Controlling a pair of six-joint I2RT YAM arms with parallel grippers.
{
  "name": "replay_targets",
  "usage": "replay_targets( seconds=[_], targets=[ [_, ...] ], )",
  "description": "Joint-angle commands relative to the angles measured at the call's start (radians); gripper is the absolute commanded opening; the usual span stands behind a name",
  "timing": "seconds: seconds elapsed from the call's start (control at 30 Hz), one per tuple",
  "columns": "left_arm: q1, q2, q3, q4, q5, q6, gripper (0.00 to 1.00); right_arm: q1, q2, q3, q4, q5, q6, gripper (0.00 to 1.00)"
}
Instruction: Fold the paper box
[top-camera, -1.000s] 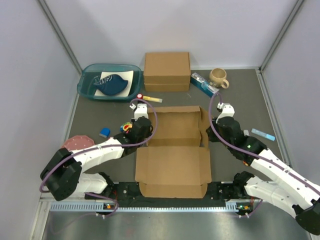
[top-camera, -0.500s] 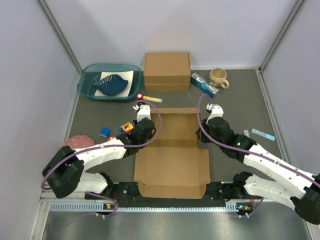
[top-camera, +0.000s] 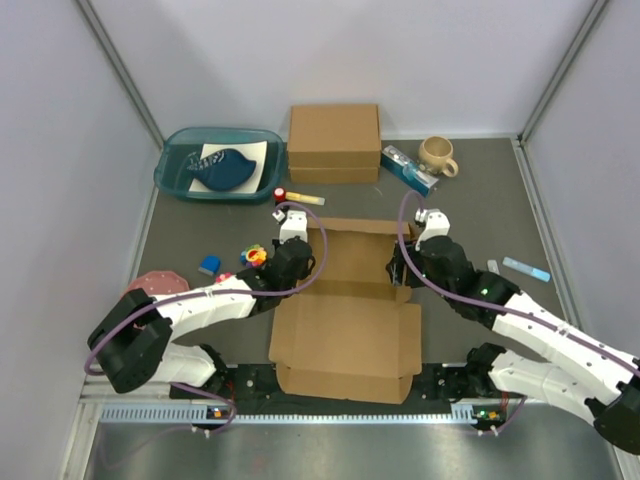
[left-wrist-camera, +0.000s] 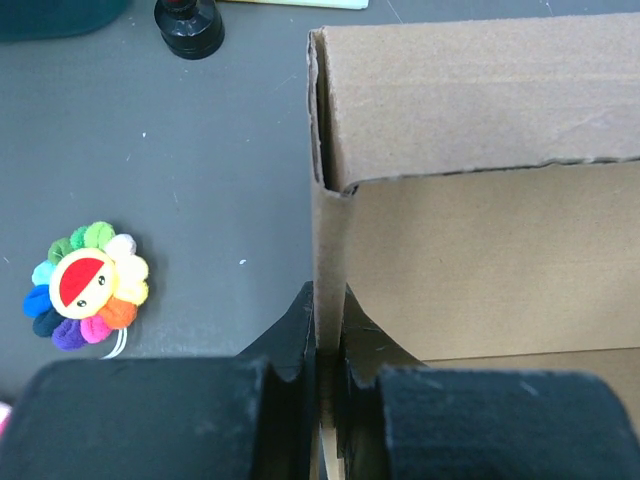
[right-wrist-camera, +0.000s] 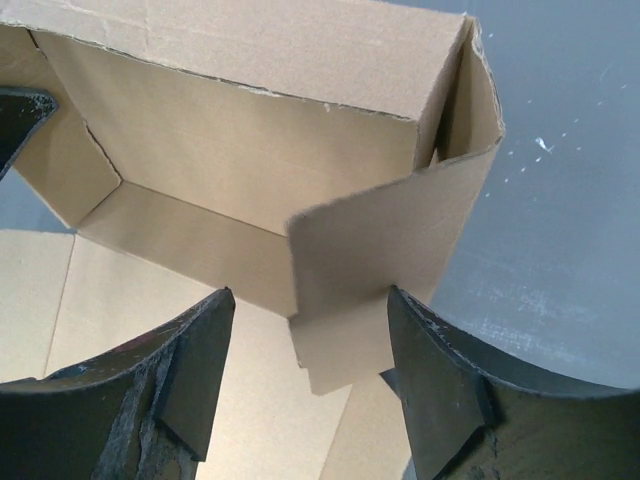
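Right now my left tool (left-wrist-camera: 325, 335) is clenched on the left wall of the paper box (top-camera: 350, 290), I judge to keep that wall upright. My right tool (right-wrist-camera: 308, 330) is spread, straddling the loose right flap. The box lies on the counter (left-wrist-camera: 200, 150) between the 2 tools. A flower toy (left-wrist-camera: 90, 285) sits near the left tool's outer side, and there is open room outside the right tool.
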Motion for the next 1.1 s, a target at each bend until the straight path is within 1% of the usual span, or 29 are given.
replay_targets(
  seconds=[0.0,0.1,0.2,0.3,0.33,0.4,0.47,0.5,0.57,0.6,0.63,0.67,0.73,0.77,0.83,0.87,1.0,1.07],
  targets=[
    [-0.003,0.0,0.021,0.055,-0.007,0.018,0.0,0.01,-0.066,0.085,-0.037,0.034,-0.045,0.65],
    [-0.005,0.0,0.021,0.052,-0.012,0.02,0.0,0.01,-0.131,0.118,-0.064,0.058,-0.067,0.67],
    [-0.003,0.0,0.019,0.052,-0.013,0.017,0.0,0.01,-0.206,0.138,-0.087,0.13,-0.085,0.68],
    [-0.003,0.0,0.019,0.052,-0.013,0.015,0.0,0.008,-0.263,0.141,-0.112,0.25,-0.095,0.69],
    [-0.005,-0.003,0.021,0.052,-0.013,0.015,0.0,0.007,-0.272,0.138,-0.121,0.328,-0.073,0.69],
    [-0.003,-0.005,0.018,0.052,-0.015,0.015,0.0,-0.009,-0.272,0.148,-0.171,0.412,-0.023,0.68],
    [-0.003,-0.008,0.016,0.053,-0.016,0.014,0.0,-0.064,-0.255,0.146,-0.228,0.437,0.039,0.63],
    [-0.003,-0.008,0.016,0.053,-0.013,0.015,0.0,-0.087,-0.232,0.138,-0.239,0.428,0.057,0.61],
    [-0.003,-0.009,0.016,0.053,-0.012,0.012,0.0,-0.166,-0.208,0.122,-0.247,0.346,0.089,0.52],
    [-0.005,-0.011,0.015,0.053,-0.012,0.011,0.0,-0.188,-0.191,0.1,-0.247,0.309,0.1,0.48],
    [-0.005,-0.012,0.013,0.053,-0.009,0.011,0.0,-0.2,-0.166,0.089,-0.244,0.26,0.112,0.41],
    [-0.003,-0.014,0.013,0.053,-0.01,0.011,0.0,-0.202,-0.152,0.077,-0.226,0.24,0.112,0.4],
    [-0.003,-0.02,0.012,0.053,-0.007,0.012,0.0,-0.202,-0.146,0.025,-0.175,0.151,0.091,0.4],
    [-0.003,-0.02,0.012,0.052,-0.006,0.011,0.0,-0.202,-0.149,0.005,-0.113,0.119,0.083,0.4],
    [-0.003,-0.02,0.012,0.052,-0.004,0.009,0.0,-0.2,-0.165,-0.047,-0.062,0.03,0.064,0.44],
    [-0.005,-0.022,0.012,0.052,-0.001,0.009,0.0,-0.2,-0.171,-0.061,-0.022,0.007,0.056,0.46],
    [-0.005,-0.019,0.012,0.052,0.005,0.008,0.0,-0.202,-0.12,-0.082,0.003,-0.03,0.034,0.52],
    [-0.005,-0.017,0.013,0.055,0.01,0.009,0.0,-0.2,-0.105,-0.087,0.024,-0.055,0.025,0.54]
  ],
)
